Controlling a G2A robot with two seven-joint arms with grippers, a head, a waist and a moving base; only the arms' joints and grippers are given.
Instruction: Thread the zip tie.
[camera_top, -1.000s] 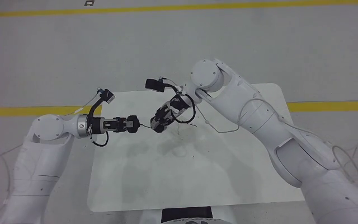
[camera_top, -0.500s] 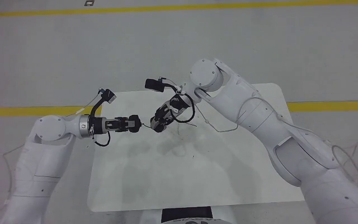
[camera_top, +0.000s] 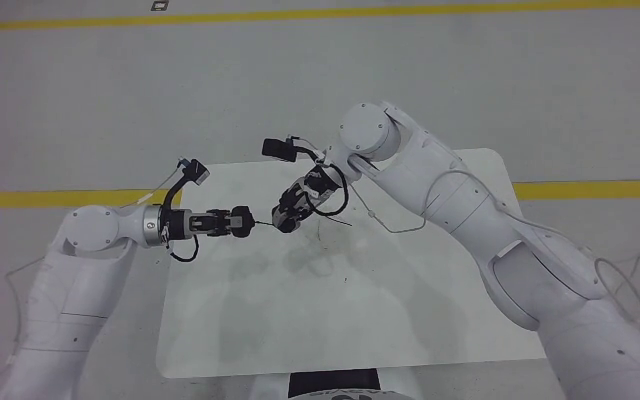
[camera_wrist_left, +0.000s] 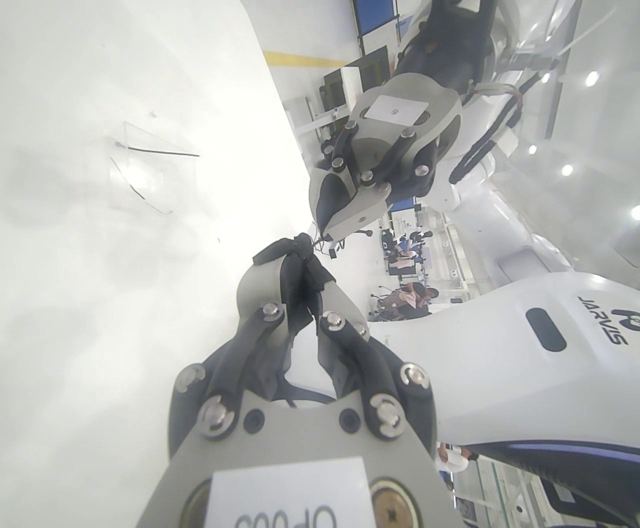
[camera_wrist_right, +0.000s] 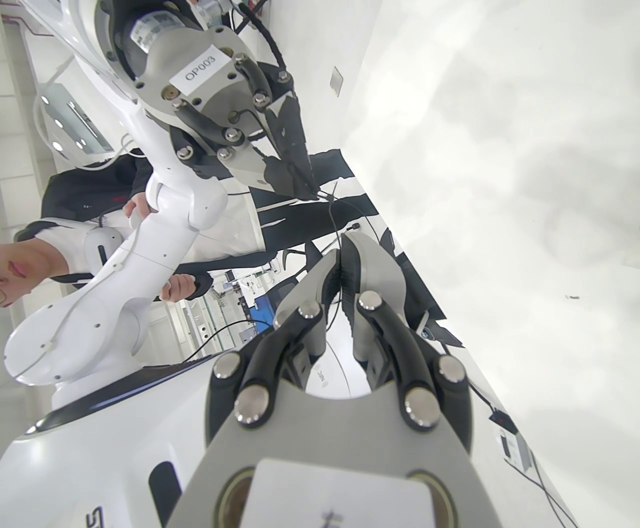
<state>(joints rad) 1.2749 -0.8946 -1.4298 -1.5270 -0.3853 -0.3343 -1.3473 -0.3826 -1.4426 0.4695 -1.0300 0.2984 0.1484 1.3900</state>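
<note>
Fingers (camera_wrist_right: 372, 270) of right gripper (camera_top: 282, 222) and left gripper (camera_top: 246, 221) pinch zip tie (camera_wrist_right: 333, 217) | tip-to-tip above table (camera_top: 400, 330) | threading likely unfinished: tail not seen through head

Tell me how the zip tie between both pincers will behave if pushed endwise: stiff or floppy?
Probably springy, not limp: the zip tie spans the gap from left pincer to right pincer with only slight curve. It looks very thin, so likely light and apt to buckle sideways under an endwise push.
</note>
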